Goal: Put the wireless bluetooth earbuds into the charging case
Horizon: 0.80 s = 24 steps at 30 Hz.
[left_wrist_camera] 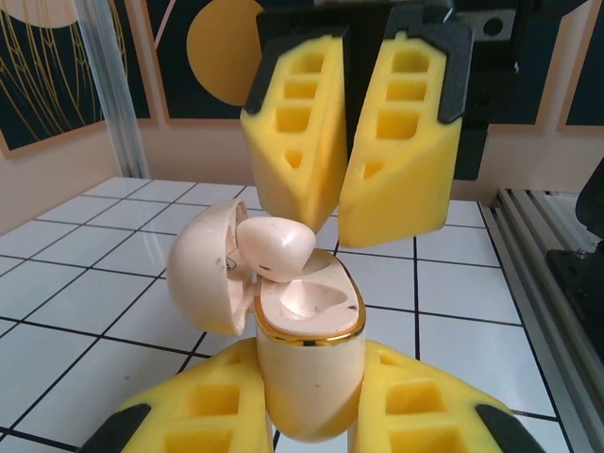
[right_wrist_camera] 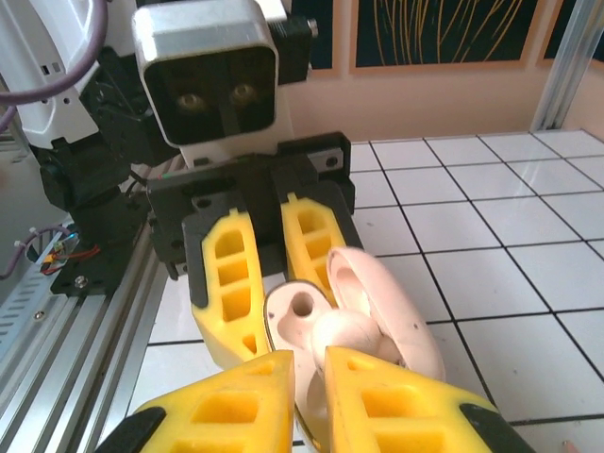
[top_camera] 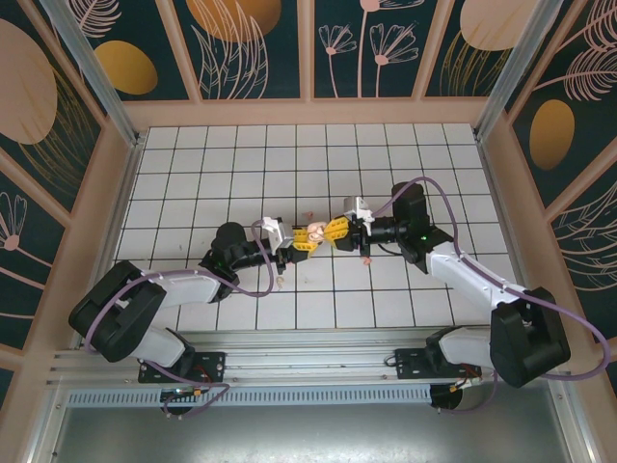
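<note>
Top view: both arms reach in from the near edge and meet over the middle of the tiled table. The left gripper and right gripper are tip to tip with the charging case between them, too small here to read. Two specks on the tiles seem to be strays: a loose pale earbud near the left gripper, and a loose pink earbud just on the near side of the right gripper. Left wrist view: the left gripper's yellow pads are clenched on the lower body of the case, which stands upright with its lid swung open to the left. A beige earbud lies at the mouth against the lid, resting above the gold rim and not seated. The right gripper's fingers hang over it with tips almost together; I cannot tell whether they pinch the earbud or only touch it. Right wrist view: a narrow gap shows between its own fingers. The earbud sits just beyond them, with an empty socket beside it.
</note>
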Available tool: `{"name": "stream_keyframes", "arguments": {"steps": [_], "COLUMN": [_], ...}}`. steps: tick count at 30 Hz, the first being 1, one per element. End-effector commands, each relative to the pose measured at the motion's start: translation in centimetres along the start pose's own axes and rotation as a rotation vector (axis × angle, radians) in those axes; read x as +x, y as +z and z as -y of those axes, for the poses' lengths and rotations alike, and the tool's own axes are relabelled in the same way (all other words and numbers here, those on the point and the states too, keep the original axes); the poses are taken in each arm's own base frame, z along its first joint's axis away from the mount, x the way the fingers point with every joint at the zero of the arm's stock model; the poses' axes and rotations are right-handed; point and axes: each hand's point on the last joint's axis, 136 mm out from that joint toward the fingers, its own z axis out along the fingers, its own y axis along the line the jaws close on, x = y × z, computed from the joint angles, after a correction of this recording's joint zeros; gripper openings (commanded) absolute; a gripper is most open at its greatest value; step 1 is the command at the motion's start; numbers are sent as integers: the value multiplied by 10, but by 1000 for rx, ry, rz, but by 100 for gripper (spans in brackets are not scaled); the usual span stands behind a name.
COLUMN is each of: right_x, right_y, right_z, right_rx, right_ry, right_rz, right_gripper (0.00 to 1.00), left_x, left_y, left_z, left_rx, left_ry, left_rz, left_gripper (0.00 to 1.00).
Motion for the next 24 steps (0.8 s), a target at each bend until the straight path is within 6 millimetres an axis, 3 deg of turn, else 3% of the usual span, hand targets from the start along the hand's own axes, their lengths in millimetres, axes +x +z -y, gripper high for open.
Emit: {"name": "stream_keyframes", "arguments": {"steps": [1,24], "right_x": [3,-29], "right_y": [-2,-7], "right_z": [6,7], "right_rx": [18,65], "right_ry": [1,-44], "right_rz": [-26,14], "right_gripper": [16,26], "left_x": [-30,-23], "left_y": [1,3], "left_z": [4,-2], "left_rx": [22,-5], "left_ry": [86,80], "left_rz": [80,57], "left_gripper": [16,16]}}
